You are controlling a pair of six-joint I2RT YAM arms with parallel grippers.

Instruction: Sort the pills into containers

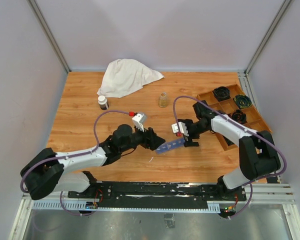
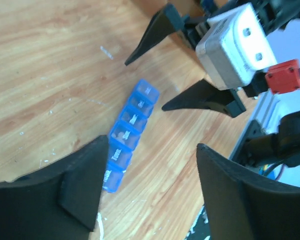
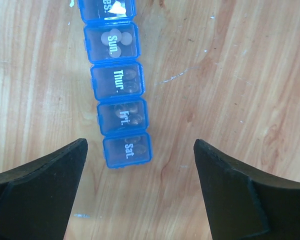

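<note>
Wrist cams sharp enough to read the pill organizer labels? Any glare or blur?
Right wrist: pill organizer sharp, day labels readable, no glare; dark fingers in the foreground soft. Left wrist: whole frame soft, labels smeared, white camera housing nearly blown out. Top external: even light, faint shadows, organizer too small to read.

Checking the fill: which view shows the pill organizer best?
Right wrist: the pill organizer is close, day labels and pills visible. Left wrist shows it smaller, blurred; top external, just a small blue strip.
</note>
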